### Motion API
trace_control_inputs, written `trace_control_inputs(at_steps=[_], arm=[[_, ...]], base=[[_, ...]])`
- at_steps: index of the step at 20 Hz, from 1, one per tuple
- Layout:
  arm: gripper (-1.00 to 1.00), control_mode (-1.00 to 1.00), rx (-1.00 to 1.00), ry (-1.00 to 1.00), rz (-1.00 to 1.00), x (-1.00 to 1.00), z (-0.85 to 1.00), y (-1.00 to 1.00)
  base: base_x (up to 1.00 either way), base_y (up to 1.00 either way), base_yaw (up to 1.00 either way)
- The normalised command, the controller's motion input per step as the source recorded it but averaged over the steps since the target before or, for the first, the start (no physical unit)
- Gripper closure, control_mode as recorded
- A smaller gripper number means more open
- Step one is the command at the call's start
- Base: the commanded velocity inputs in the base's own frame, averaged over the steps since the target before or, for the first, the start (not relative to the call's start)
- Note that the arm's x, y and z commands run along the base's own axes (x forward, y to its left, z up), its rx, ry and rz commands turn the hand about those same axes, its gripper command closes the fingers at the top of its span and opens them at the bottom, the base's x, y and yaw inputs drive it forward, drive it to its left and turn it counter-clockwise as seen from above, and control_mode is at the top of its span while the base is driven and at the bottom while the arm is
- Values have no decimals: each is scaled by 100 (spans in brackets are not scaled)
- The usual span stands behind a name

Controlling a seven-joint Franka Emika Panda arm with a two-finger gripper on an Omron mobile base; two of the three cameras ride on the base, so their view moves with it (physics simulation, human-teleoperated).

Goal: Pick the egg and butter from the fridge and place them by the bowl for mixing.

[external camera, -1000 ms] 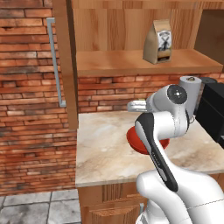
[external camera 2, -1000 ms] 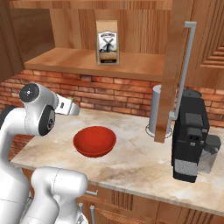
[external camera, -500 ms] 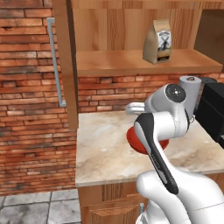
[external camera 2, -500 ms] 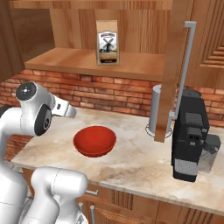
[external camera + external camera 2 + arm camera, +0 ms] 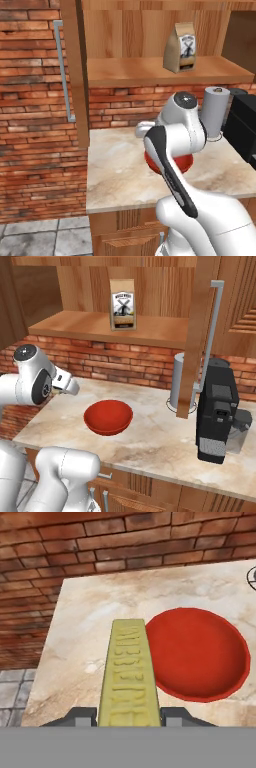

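My gripper (image 5: 129, 714) is shut on the butter (image 5: 129, 677), a yellow stick that juts out ahead between the two dark fingertips (image 5: 80, 715). It hangs over the marble counter (image 5: 85, 627), just left of the glossy red bowl (image 5: 200, 654). In the right base view the gripper (image 5: 67, 387) hovers to the upper left of the bowl (image 5: 108, 417). From the left base view the arm covers most of the bowl (image 5: 186, 162). The egg and the fridge are out of view.
A black coffee machine (image 5: 216, 416) and a grey paper towel roll stand at the counter's right end. A coffee bag (image 5: 123, 304) sits on the wooden shelf above. A wooden panel with a metal handle (image 5: 62, 70) rises at the counter's left edge, against the brick wall.
The arm has swung a little to the left, carrying the butter with it. The bowl has not moved.
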Motion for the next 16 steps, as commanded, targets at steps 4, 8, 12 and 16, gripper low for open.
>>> trace_control_inputs(at_steps=[4,8,12,16], arm=[[100,-100,-3,0,4,1,-60,10],[100,-100,-2,0,6,8,-62,6],[100,-100,0,1,7,30,-43,4],[100,-100,-3,1,0,57,-35,4]], base=[[0,0,0],[0,0,0],[0,0,0],[0,0,0]])
